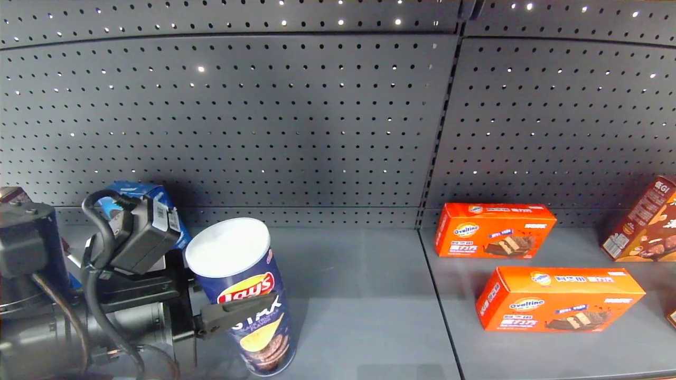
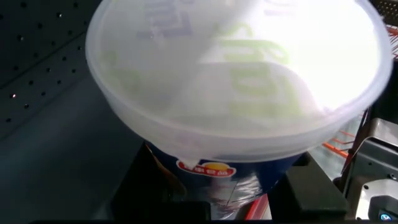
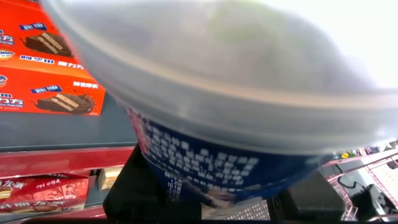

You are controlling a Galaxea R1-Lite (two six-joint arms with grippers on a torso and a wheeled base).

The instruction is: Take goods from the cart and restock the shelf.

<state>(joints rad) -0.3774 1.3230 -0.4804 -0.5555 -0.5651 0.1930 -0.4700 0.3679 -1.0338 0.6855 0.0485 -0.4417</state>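
Head view: left gripper clamps chip can | right wrist: second can

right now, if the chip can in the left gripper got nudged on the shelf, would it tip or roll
The chip can is tall and narrow on a small base, so a push near the top would probably tip it. Its round wall suggests it would roll along the shelf. The left gripper clamps it without visible denting, so it seems stiff.
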